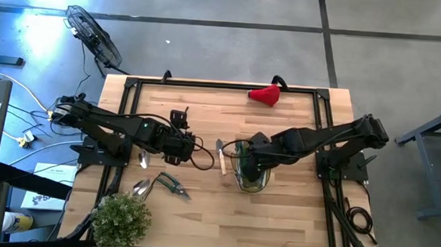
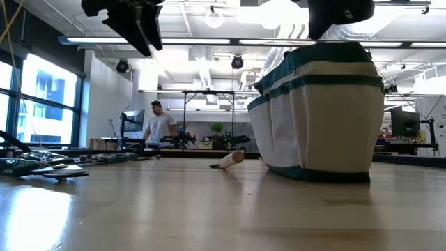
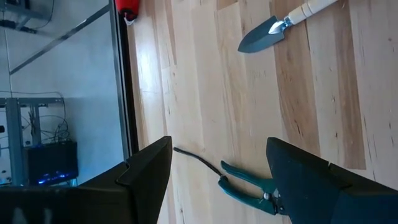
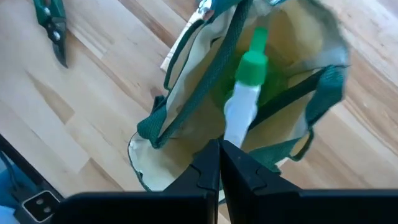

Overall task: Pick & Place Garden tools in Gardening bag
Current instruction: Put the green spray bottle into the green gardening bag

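The left hand hangs above the left half of the tabletop with its fingers spread wide and empty. Below it lie the pruners, near the front left corner beside a scoop. They are stiff metal with smooth green grips that may slide, so a pinch across both handles close to the pivot looks safest. The trowel, just left of the bag, is light; its pale wooden handle offers the better hold. The right hand is closed with nothing in it, poised over the bag's mouth, where a spray bottle already stands. The bag is soft and could tip if nudged.
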Controlling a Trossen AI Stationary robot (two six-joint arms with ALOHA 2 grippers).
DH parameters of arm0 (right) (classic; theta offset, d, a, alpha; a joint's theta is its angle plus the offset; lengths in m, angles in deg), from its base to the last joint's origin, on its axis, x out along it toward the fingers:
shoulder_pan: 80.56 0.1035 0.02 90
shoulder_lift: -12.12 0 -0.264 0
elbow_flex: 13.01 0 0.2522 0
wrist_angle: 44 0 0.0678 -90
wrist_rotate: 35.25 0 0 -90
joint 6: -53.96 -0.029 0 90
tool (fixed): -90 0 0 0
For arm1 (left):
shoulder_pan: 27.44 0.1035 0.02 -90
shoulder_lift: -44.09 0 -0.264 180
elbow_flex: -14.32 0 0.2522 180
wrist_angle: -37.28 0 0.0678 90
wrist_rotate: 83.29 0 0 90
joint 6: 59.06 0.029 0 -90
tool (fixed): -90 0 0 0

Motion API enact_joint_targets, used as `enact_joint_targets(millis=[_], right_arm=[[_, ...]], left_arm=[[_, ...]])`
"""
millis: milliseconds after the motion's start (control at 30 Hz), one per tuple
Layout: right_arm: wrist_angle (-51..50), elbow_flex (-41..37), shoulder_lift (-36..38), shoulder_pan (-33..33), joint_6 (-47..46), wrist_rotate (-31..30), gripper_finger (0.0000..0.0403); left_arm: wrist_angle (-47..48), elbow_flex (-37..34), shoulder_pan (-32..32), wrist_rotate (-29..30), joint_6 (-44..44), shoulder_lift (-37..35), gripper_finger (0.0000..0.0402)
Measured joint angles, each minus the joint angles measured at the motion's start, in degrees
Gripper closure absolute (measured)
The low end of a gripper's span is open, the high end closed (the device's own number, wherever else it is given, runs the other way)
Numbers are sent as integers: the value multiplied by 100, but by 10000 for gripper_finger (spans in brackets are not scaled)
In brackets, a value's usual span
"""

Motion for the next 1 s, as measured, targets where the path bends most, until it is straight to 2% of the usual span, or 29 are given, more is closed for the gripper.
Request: enact_joint_targets(millis=[233, 1000], right_arm=[[17, 0, -234, 10, 69, 26, 400], [-103, 0, -322, -351, 477, -576, 400]], left_arm=[[9, 0, 0, -97, -7, 0, 149], [55, 0, -2, -120, -169, 0, 149]])
